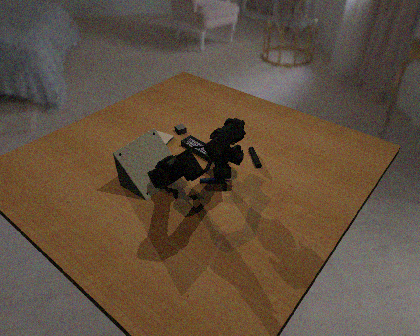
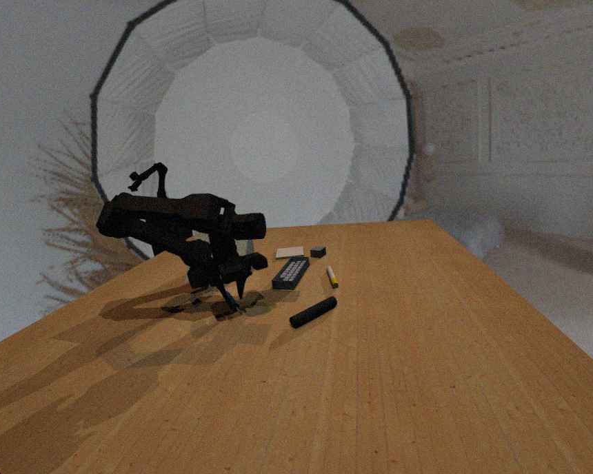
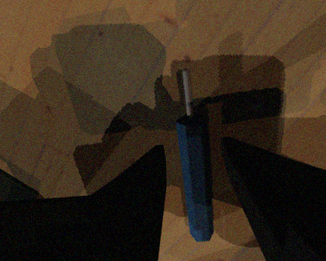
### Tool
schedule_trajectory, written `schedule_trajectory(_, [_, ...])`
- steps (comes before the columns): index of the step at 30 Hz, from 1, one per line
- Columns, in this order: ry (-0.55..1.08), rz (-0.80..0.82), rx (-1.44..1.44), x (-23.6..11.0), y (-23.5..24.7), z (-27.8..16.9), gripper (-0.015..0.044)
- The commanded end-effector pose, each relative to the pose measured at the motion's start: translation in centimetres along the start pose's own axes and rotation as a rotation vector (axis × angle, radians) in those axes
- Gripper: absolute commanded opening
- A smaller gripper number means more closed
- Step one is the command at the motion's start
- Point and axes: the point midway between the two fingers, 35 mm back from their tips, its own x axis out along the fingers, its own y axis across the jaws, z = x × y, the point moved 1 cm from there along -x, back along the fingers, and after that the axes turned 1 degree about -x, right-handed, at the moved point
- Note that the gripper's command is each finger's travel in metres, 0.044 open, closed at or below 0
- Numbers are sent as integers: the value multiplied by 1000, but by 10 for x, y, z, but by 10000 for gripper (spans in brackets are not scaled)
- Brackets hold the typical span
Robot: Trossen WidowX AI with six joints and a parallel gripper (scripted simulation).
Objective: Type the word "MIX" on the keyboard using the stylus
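Observation:
The blue stylus (image 1: 207, 179) (image 2: 231, 302) (image 3: 194, 182) lies flat on the wooden table (image 1: 293, 170), its thin grey tip pointing away in the wrist view. My gripper (image 1: 221, 178) (image 2: 230, 295) (image 3: 192, 149) is low over the table and open, one finger on each side of the stylus with a gap on both sides. The small dark keyboard (image 1: 195, 143) (image 2: 291, 271) with pale keys lies just behind the gripper, partly hidden by the arm in the top view.
A black cylinder (image 1: 254, 157) (image 2: 313, 311) lies right of the gripper. A yellow-ended marker (image 2: 332, 277), a grey cube (image 1: 179, 128) (image 2: 317, 251) and a beige card (image 1: 166, 136) (image 2: 289, 251) lie near the keyboard. A grey wedge-shaped block (image 1: 138, 160) stands at the arm's base.

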Motion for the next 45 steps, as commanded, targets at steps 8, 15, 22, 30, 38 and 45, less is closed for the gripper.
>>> schedule_trajectory(8, [-4, -2, 1, 9, -2, 0, 150])
schedule_trajectory(15, [-4, -2, 1, 14, -2, 0, 150])
schedule_trajectory(22, [-3, -2, 2, 15, -1, 0, 124])
schedule_trajectory(30, [-2, -1, 1, 13, 0, 0, 0])
schedule_trajectory(38, [4, 3, 0, -11, 1, 0, 0])
schedule_trajectory(45, [0, -3, -2, -34, 0, 0, 0])
